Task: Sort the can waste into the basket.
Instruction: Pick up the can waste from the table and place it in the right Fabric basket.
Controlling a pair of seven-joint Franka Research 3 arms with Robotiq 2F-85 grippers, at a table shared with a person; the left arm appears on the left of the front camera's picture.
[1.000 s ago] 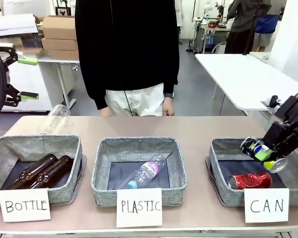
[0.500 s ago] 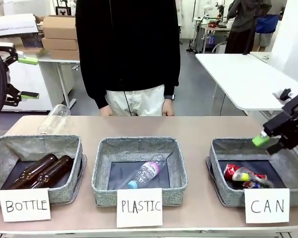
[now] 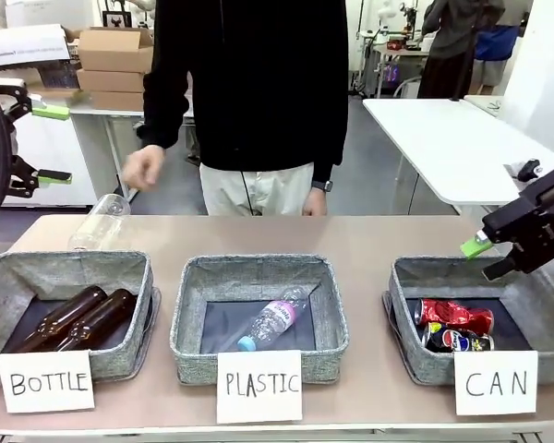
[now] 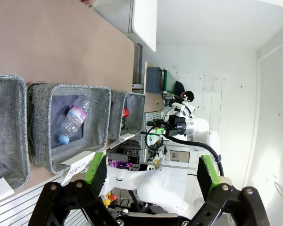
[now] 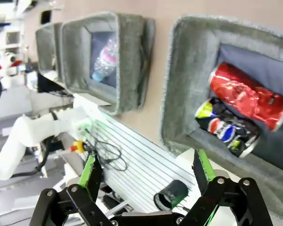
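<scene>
Cans both sitting in the CAN basket [image 3: 406, 314] on the robot's right: red can [image 3: 457, 316] lying on its side toward the far wall, dark can [image 3: 460, 341] just in front of it, touching or nearly so. Right gripper [image 3: 487, 258] hangs above the basket's far right corner, jaws spread wide w/ nothing between them. Left gripper [image 4: 148, 172] is up off the table at the far left, also wide open and empty. Person's hand [image 3: 144, 167] raised behind the table [image 3: 351, 235]. Plastic bottle [image 3: 270, 320] in the middle basket.
</scene>
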